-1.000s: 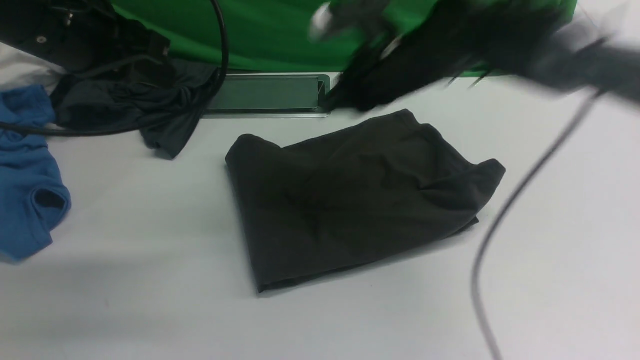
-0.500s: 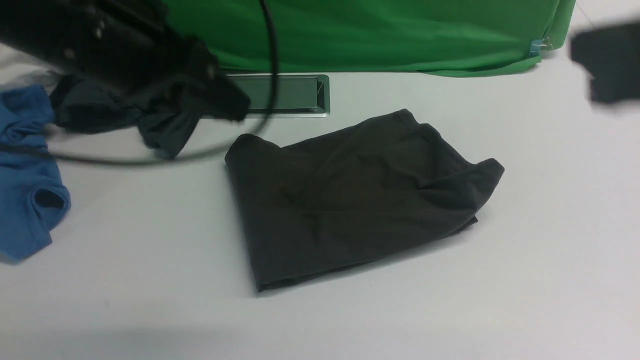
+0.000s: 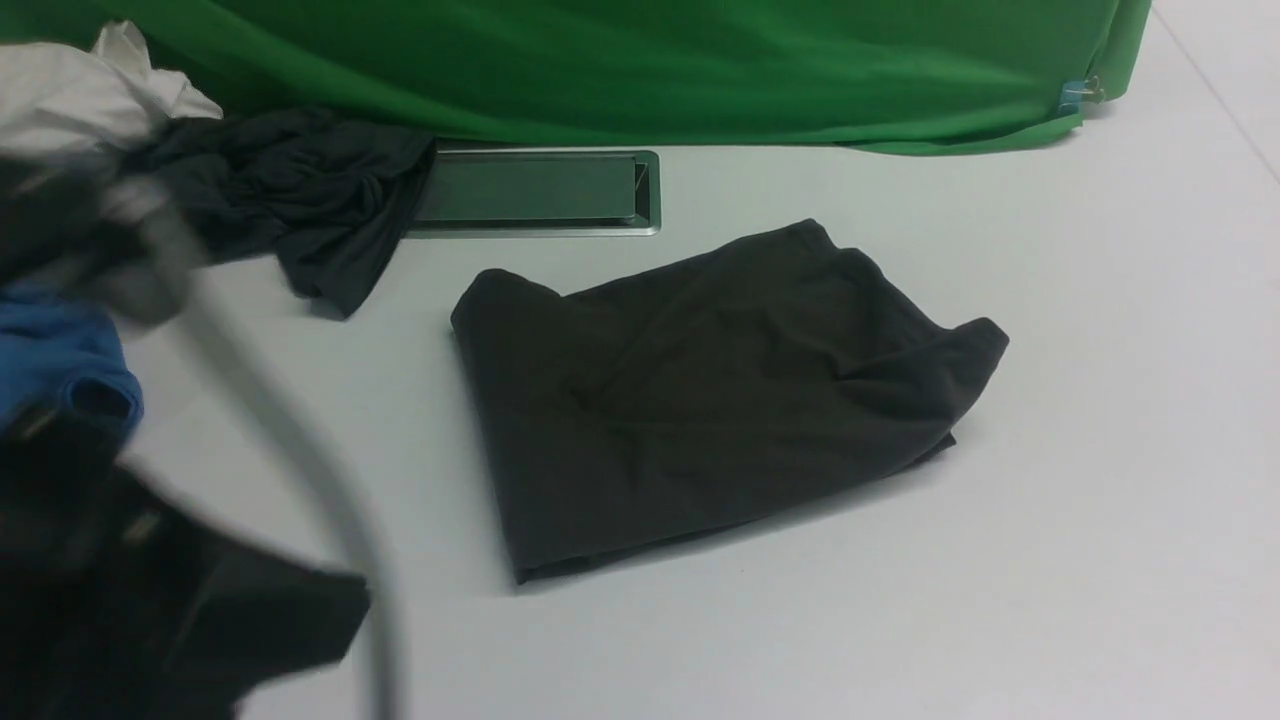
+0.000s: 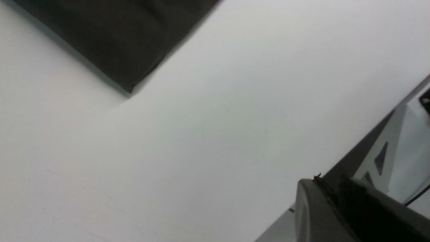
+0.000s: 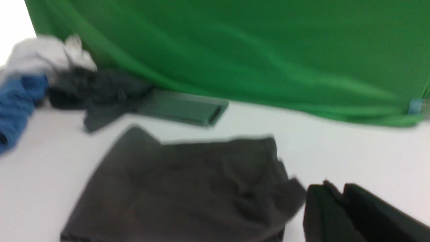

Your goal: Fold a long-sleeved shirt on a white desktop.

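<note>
While the shirt (image 3: 715, 395) lies folded at worktop (image 3: 1080, 420) centre, neither arm touches it. Shirt: dark, roughly rectangular bundle, plain side up, one corner pointing toward the robot, rumpled flap on the right edge. It sits just in front of the cable-slot panel (image 3: 535, 190), apart from it.

Left tool (image 4: 332, 208): fingers slightly open, nothing pinched, over bare worktop near the worktop edge — shirt corner (image 4: 127, 85) well apart from it. Front view shows the left arm (image 3: 150, 600) as a dark blur w/ cable, low at the left.

Right tool (image 5: 341, 215): fingers nearly closed, nothing pinched, held high, well clear of the shirt. Not seen in front view.

Rear left: charcoal garment (image 3: 290, 200) overlapping the panel end, blue garment (image 3: 60, 350), white cloth (image 3: 70, 95). Green backdrop (image 3: 700, 60) along the rear.
</note>
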Motion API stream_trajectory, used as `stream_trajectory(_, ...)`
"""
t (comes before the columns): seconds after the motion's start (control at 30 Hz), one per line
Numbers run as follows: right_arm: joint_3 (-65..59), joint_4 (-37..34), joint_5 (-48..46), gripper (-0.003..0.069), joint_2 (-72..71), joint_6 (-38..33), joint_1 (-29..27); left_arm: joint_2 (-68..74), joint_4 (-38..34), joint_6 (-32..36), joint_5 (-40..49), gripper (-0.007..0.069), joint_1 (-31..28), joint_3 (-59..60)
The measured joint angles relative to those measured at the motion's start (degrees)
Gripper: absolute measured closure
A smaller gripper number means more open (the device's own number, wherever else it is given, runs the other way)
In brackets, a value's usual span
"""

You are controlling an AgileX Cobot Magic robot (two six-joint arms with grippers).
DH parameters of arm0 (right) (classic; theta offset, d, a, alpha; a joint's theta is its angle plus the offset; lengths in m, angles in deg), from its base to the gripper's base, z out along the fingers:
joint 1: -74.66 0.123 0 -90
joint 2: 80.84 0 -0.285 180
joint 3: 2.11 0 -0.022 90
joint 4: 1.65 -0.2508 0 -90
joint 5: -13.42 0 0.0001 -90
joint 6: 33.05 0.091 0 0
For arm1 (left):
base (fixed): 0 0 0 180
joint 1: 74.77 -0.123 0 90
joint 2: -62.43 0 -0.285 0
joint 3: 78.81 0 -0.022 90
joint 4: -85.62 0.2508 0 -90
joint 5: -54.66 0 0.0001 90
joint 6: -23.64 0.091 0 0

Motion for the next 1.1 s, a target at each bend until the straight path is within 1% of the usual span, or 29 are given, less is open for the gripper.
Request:
stream_trajectory(0.1,-0.1,0.0,0.0,0.0566,-4.3,0.0,0.0,-12.0,-0.7,-0.4,-2.0,0.0514,0.0,6.7)
stream_trajectory(0.13,-0.1,0.0,0.0,0.0566,-4.5,0.0,0.0,-12.6,-0.7,-0.4,-2.1,0.0514,0.0,6.7)
stream_trajectory(0.23,-0.2,0.0,0.0,0.0564,-6.2,0.0,0.0,-21.1,0.2,-0.4,-6.0,0.0514,0.0,11.6)
stream_trajectory(0.33,-0.3,0.0,0.0,0.0557,-6.6,0.0,0.0,-25.7,2.0,-0.4,-10.8,0.0514,0.0,14.3)
stream_trajectory(0.37,-0.3,0.0,0.0,0.0552,-6.6,0.0,0.0,-28.0,3.2,-0.4,-14.3,0.0514,0.0,15.7)
stream_trajectory(0.5,-0.3,-0.1,0.0,0.0543,-6.6,0.0,0.0,-29.9,5.7,-0.4,-20.7,0.0514,0.0,16.7)
stream_trajectory(0.6,-0.3,-0.1,0.0,0.0537,-6.6,0.0,0.0,-30.0,7.8,-0.4,-23.1,0.0514,0.0,16.7)
stream_trajectory(1.1,-0.3,-0.1,0.0,0.0502,-6.6,0.0,0.0,-30.0,8.7,-0.4,-23.7,0.0514,0.0,16.8)
